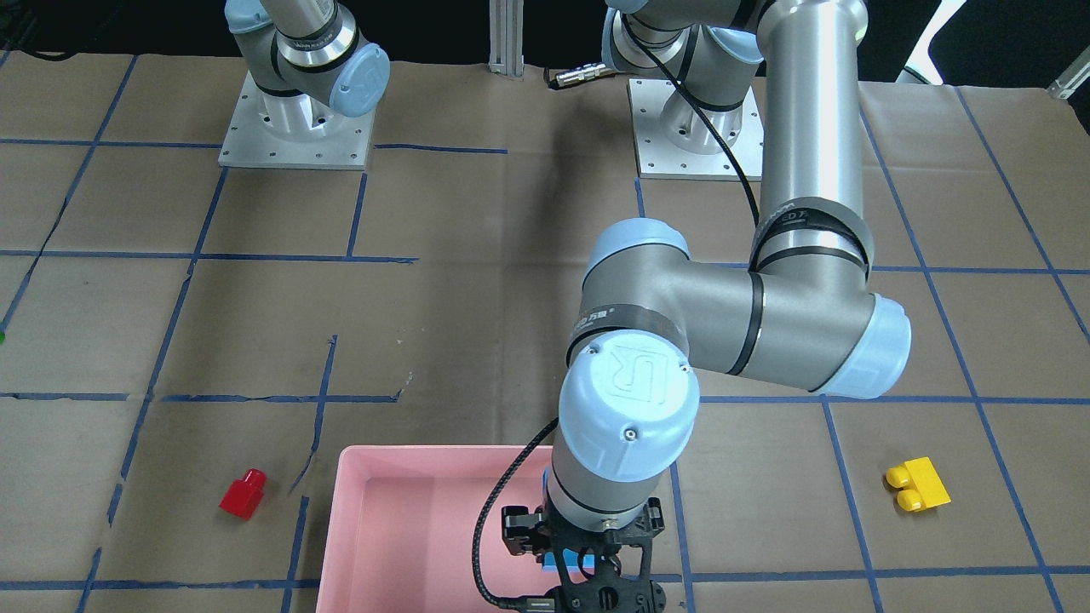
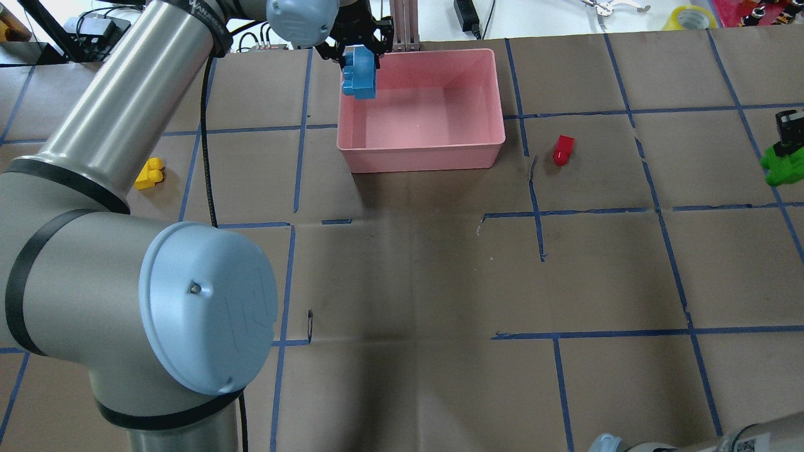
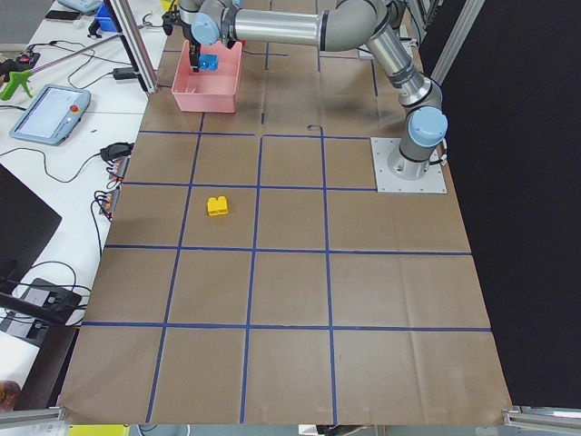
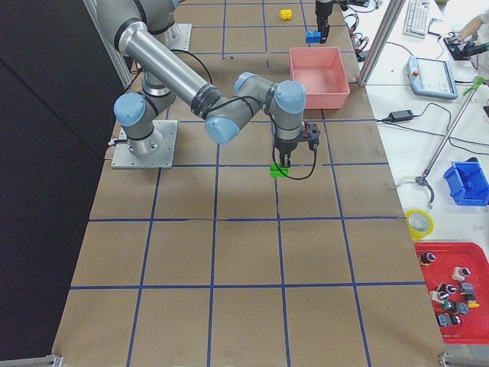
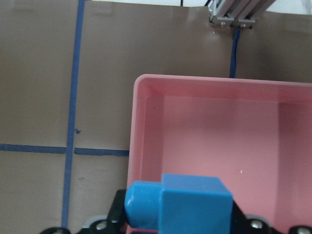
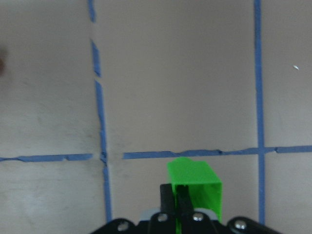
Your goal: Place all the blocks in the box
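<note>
My left gripper [image 2: 358, 55] is shut on the blue brick [image 2: 359, 75] and holds it above the pink box [image 2: 421, 157], over the corner near the aluminium post. In the left wrist view the blue brick [image 5: 187, 204] hangs over the box's rim [image 5: 146, 122]. My right gripper [image 2: 786, 141] is shut on the green brick [image 2: 782, 168] at the overhead view's right edge; the right wrist view shows the green brick [image 6: 195, 185] between the fingers. The red brick [image 2: 563, 150] lies right of the box. The yellow brick [image 2: 149, 174] lies far left.
An aluminium post [image 2: 405, 25] stands just behind the box's far left corner. Blue tape lines cross the brown paper table [image 2: 440, 282]. My left arm's elbow [image 2: 207, 314] fills the near left of the overhead view.
</note>
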Available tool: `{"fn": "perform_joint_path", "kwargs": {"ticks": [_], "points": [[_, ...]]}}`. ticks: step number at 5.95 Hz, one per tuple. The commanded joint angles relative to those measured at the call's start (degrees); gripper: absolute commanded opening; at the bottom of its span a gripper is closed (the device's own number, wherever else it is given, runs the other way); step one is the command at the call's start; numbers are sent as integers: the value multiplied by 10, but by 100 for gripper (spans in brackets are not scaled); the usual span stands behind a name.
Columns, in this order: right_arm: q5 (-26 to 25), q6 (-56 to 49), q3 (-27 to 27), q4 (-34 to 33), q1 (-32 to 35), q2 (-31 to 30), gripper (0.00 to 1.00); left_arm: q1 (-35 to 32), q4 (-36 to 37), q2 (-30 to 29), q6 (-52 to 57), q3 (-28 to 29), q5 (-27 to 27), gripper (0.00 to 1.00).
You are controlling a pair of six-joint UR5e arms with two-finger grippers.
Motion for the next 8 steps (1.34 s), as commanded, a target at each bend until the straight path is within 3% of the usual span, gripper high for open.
{"fn": "perform_joint_path", "kwargs": {"ticks": [1, 2, 3, 5, 7, 8], "points": [[106, 100, -66, 93, 90, 1, 1, -8, 7, -10, -32, -1, -1, 92], [191, 179, -69, 91, 139, 4, 1, -4, 6, 1, -32, 3, -1, 99], [244, 272, -75, 82, 184, 6, 1, 8, 2, 19, -24, 5, 1, 99], [313, 415, -112, 23, 256, 47, 1, 119, -54, 84, 83, -4, -2, 99], [318, 537, -182, -125, 334, 158, 2, 214, -62, 96, 178, -9, -12, 99], [318, 539, -217, -139, 340, 199, 2, 260, -64, 95, 233, -11, -13, 99]]}}
